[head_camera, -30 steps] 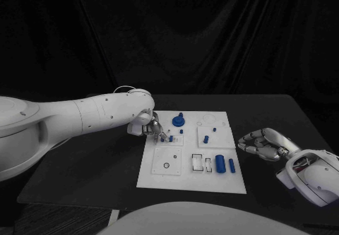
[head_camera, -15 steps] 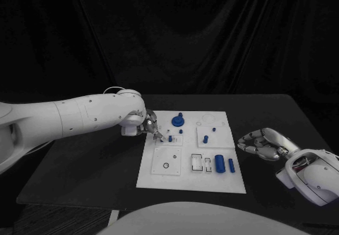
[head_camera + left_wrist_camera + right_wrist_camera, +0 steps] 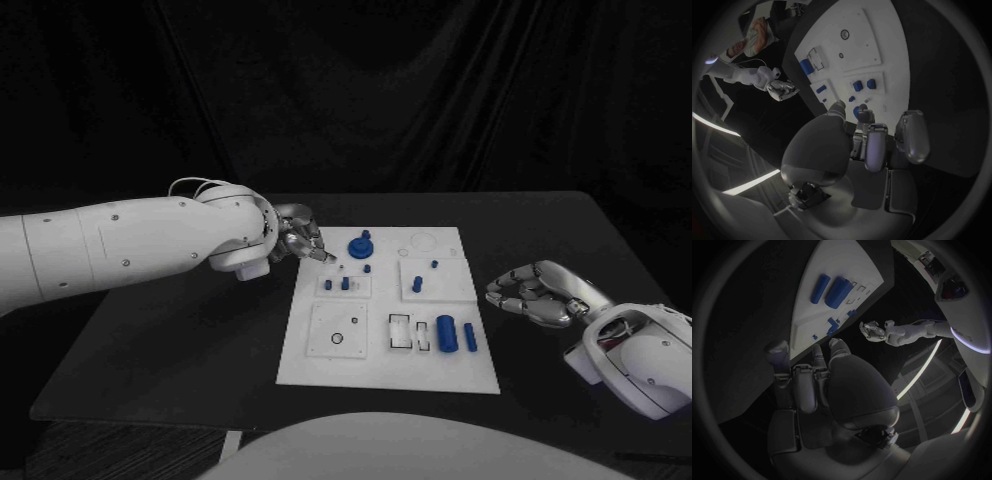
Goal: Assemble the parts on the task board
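- Two silver hands are seen at opposite sides of the task board (image 3: 335, 355), which lies in the middle of the black surface (image 3: 188, 340).
- Nothing is held by the left hand (image 3: 299, 240); it is raised beside the board's far left corner, fingers loosely curled.
- Nothing is gripped by the right hand (image 3: 534, 294), curled in beside the board's right edge.
- Several blue parts (image 3: 447, 334) are found on the board: a knobbed piece (image 3: 361, 245) far, cylinders near.
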